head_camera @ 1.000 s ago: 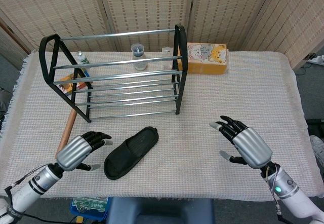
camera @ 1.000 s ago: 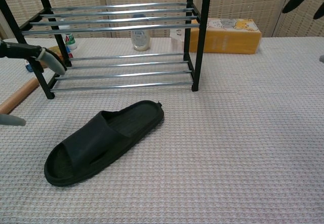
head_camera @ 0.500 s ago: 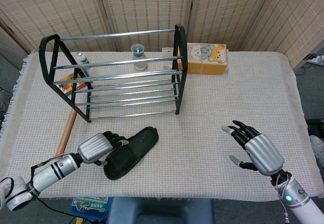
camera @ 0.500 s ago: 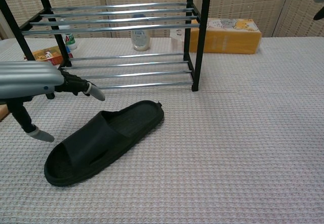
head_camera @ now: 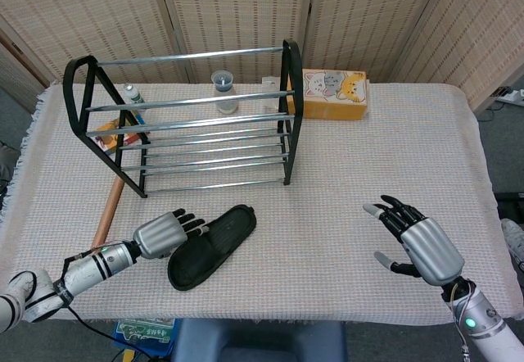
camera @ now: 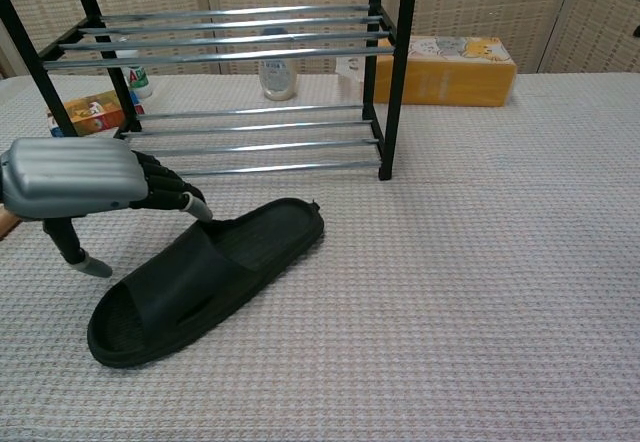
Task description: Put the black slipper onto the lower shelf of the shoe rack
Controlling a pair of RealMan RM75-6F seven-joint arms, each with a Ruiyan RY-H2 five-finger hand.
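The black slipper (head_camera: 211, 246) (camera: 200, 278) lies flat on the tablecloth in front of the shoe rack (head_camera: 188, 124) (camera: 230, 82), toe toward me and to the left. My left hand (head_camera: 162, 233) (camera: 85, 184) hovers at the slipper's left side with fingers spread, its fingertips (camera: 200, 209) reaching over the strap; it holds nothing. My right hand (head_camera: 419, 241) is open in the air at the front right, far from the slipper, and only the head view shows it. The rack's lower shelf (camera: 250, 147) is bare metal rods.
An orange tissue box (head_camera: 334, 93) (camera: 455, 67) stands right of the rack. Behind the rack are a small cup (head_camera: 223, 90) and a bottle (head_camera: 131, 94). A small colourful box (camera: 85, 112) and a wooden rod (head_camera: 110, 206) lie at the rack's left end.
My left hand has slid right toward the slipper, and its fingertips now reach over the strap. My right hand has drawn back toward me and to the right.
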